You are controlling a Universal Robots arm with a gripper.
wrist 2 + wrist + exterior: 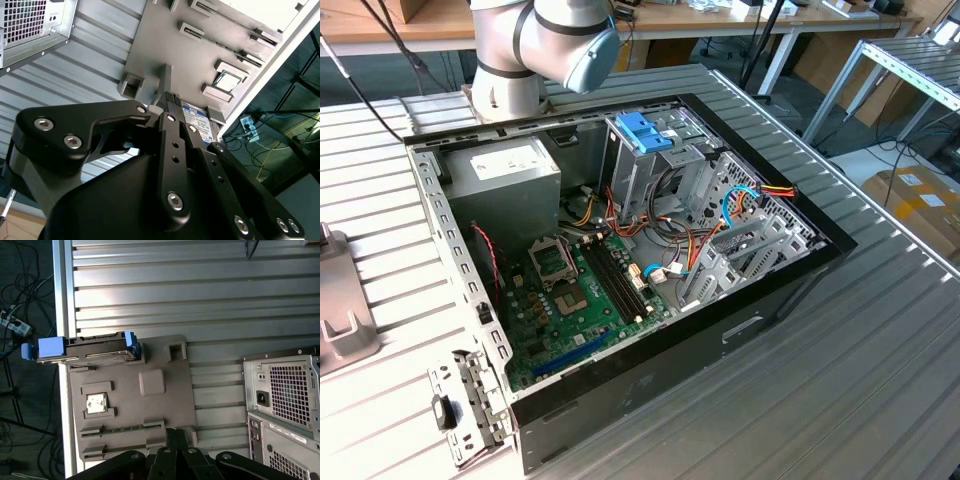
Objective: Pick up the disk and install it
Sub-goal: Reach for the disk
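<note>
The disk (95, 347) stands on its long edge in a slot of a grey fixture plate (150, 405), near the table's edge, with blue rails at both ends. In the second wrist view its white label with a blue band (197, 117) shows just beyond the black fingers. My gripper (176, 432) hovers over the other end of the plate, apart from the disk. Its fingertips are together with nothing between them, as the second wrist view of the gripper (170, 97) also shows.
The open computer case (450, 240) lies on the slatted metal table, holding a grey power supply box (510, 170) and an upright metal cage with a blue top (645, 135). The case's rear panel (285, 400) is close to the plate. A small chip (96, 403) sits in the plate.
</note>
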